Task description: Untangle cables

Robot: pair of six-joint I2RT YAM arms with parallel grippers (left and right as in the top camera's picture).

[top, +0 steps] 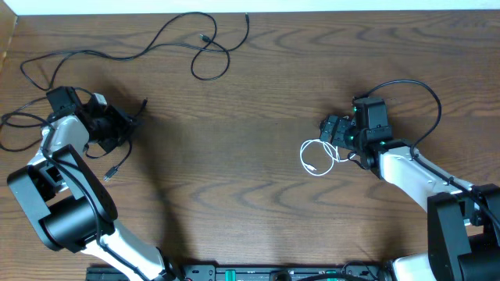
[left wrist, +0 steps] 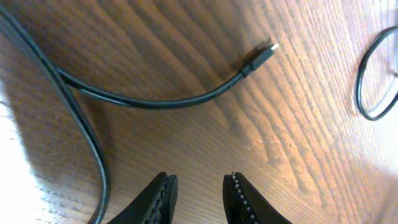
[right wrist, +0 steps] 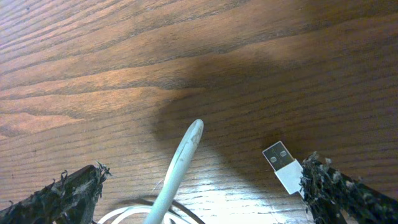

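A long black cable [top: 156,37] runs along the table's far edge, with a loop [top: 209,64] near the middle. A second black cable [top: 119,160] lies beside my left gripper [top: 137,117], its plug end toward the front. In the left wrist view this cable [left wrist: 155,102] curves ahead of the open, empty jaws [left wrist: 199,193], plug [left wrist: 266,51] pointing away. The short white cable [top: 315,158] lies coiled just left of my right gripper [top: 330,134]. In the right wrist view the wide-open jaws [right wrist: 202,196] straddle the white cable [right wrist: 180,162] and its USB plug [right wrist: 281,160] without closing on them.
Thicker black arm cords [top: 16,129] loop behind the left arm and the right arm [top: 426,101]. The table's far edge [top: 312,11] runs close behind the long black cable. Bare wood [top: 226,164] lies between the two arms.
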